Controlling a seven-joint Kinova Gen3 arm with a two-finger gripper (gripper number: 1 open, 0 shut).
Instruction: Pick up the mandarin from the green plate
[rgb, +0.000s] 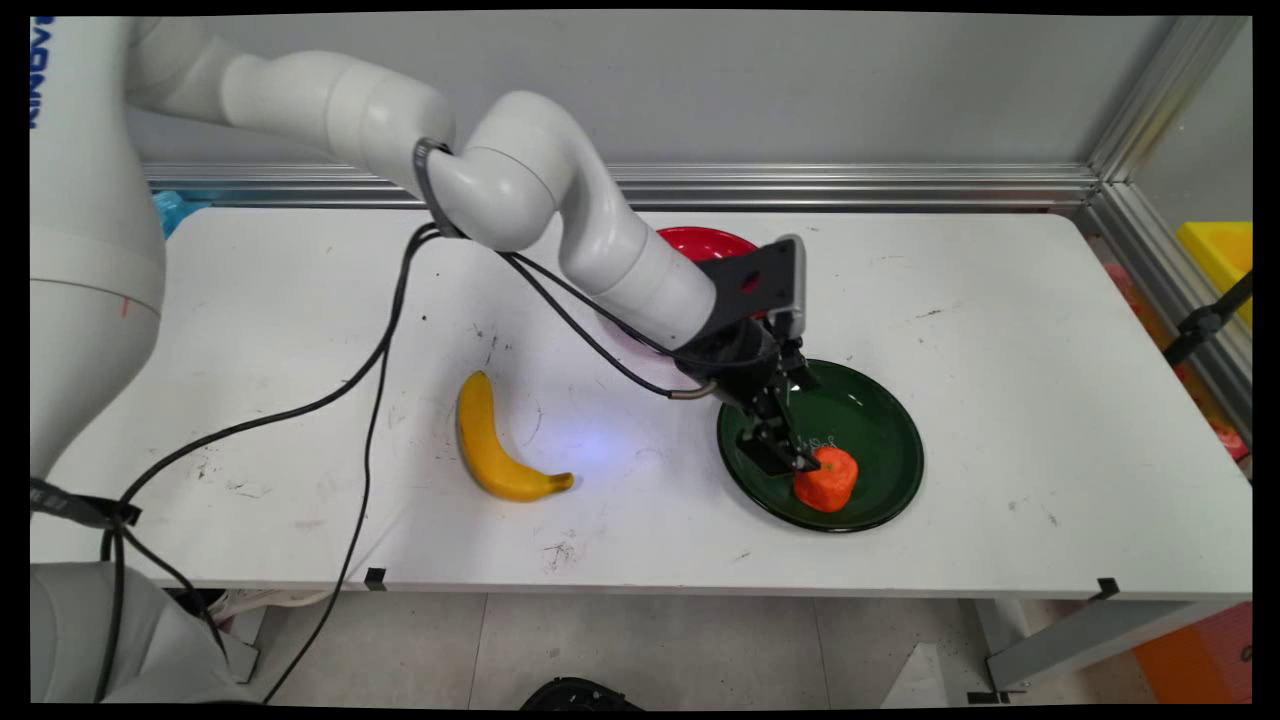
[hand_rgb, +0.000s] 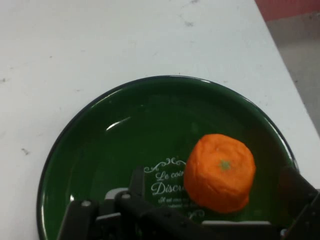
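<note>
Orange: it sits on the near part of the green plate, upright with its small green stem mark facing up. In my hand view the orange lies right of the plate's middle and partly covers the white lettering printed there.

Green plate: in the hand view the green plate holds nothing but the orange. It stands on the white table, right of centre and toward the near edge.

Gripper: it is low over the plate and tilted down from the upper left. In the hand view the gripper has its jaws spread wide, one finger on each side of the orange, with a gap showing between each finger and the fruit. I judge that nothing is clamped.

Contact: in the main view a fingertip looks very close to the orange's upper left side. I cannot tell whether it touches.

State of play: the orange rests its full weight on the plate, so it is neither lifted nor squeezed. As I read it, the hand is set around the fruit and no more than that.

Banana: it lies flat on the bare table, well apart to the left of the plate, and nothing touches it.

Red dish: it stands behind the arm's wrist, which covers most of it. I cannot see whether anything is in it.

Cables: black, hanging from the arm and trailing across the table's left half, past the banana's left side.
</note>
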